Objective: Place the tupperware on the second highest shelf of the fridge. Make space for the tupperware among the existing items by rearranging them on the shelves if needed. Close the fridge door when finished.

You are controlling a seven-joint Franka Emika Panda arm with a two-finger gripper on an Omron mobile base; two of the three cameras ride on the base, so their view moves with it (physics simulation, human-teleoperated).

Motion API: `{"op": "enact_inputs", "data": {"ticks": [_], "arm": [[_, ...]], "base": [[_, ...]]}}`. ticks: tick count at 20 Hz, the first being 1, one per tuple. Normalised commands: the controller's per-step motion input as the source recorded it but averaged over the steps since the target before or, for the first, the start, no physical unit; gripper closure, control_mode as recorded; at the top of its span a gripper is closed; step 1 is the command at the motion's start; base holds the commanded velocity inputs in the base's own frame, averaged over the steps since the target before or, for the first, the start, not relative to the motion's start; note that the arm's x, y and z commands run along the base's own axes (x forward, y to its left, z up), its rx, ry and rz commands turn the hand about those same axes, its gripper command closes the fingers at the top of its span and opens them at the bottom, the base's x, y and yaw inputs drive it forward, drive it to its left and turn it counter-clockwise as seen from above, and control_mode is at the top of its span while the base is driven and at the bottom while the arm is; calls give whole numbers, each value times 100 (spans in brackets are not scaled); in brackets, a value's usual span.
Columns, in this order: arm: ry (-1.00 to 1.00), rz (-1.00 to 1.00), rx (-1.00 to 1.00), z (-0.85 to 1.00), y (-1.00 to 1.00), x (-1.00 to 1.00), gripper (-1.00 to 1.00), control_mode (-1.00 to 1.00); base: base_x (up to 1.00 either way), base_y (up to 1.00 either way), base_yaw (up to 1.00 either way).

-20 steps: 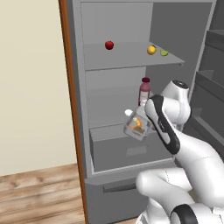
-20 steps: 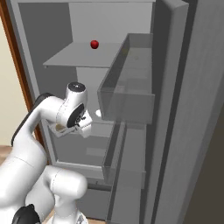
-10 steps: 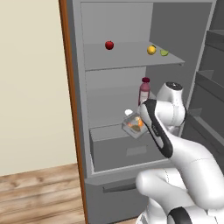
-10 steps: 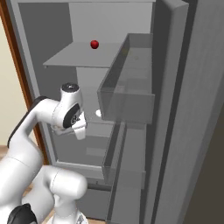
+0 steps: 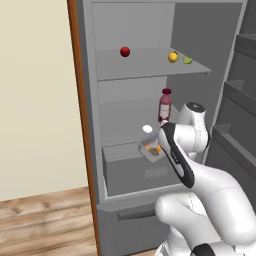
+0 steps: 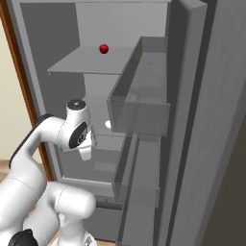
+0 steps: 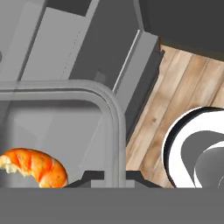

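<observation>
I am looking into the open fridge [image 5: 95, 125] from the left base view, and I am seeing the arm reaching in with the tupperware [image 5: 151, 149] at its end. The clear box is sitting tilted in the air in front of the lower shelf [image 5: 120, 150], just below the small white round thing [image 5: 147, 129] and down to the left of the dark pink bottle [image 5: 165, 105], which is standing upright on that shelf. The gripper [image 7: 112, 176] is showing in the hand view, where the jaws are clamped on the rim of the tupperware, the rounded clear edge running straight down between the two dark tips. Through the clear wall there I am seeing the orange food [image 7: 35, 166] lying at the lower left of the box, with wooden floor [image 7: 175, 87] visible off to the right past the fridge's grey edges.

On the upper shelf [image 5: 150, 65] the red apple [image 5: 125, 51] is resting toward the left, well apart from the orange-yellow fruit [image 5: 173, 57] and the green lime [image 5: 187, 60], which are lying just beside each other near the right end. From the right base view the fridge door [image 6: 211, 120] is standing open at the right, its clear bins jutting out in front of the shelves, and the apple is showing again on the upper shelf.
</observation>
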Motion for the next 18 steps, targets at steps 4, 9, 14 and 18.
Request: {"op": "enact_inputs", "data": {"ticks": [4, 9, 14, 18], "arm": [[3, 0, 2, -25, -16, -2, 100, -100], [6, 2, 0, -19, -17, 0, 100, -100], [0, 12, 0, 0, -3, 10, 100, -100], [-4, 8, 0, 0, 3, 29, 100, -100]], "base": [[0, 0, 0], [0, 0, 0], [0, 0, 0], [0, 0, 0]]}}
